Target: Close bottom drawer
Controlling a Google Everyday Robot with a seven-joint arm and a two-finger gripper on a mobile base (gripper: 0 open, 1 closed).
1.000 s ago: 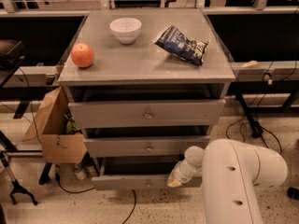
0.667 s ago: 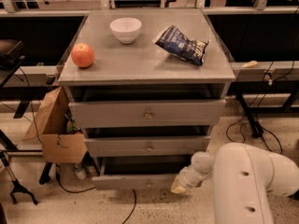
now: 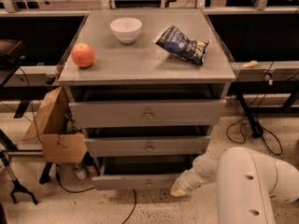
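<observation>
Arm (image 3: 252, 181) sits in front of the cabinet (image 3: 145, 62), low on its right side. Its gripper (image 3: 180, 188) is just in front of the right end of the bottom drawer (image 3: 135, 181), and honestly I can't tell if it's open or closed. That drawer sticks out partway at the cabinet's base. A cardboard box (image 3: 53, 129) leans at the cabinet's left. On the cabinet's top: orange (image 3: 83, 55), bowl (image 3: 126, 29), chip bag (image 3: 182, 44).
</observation>
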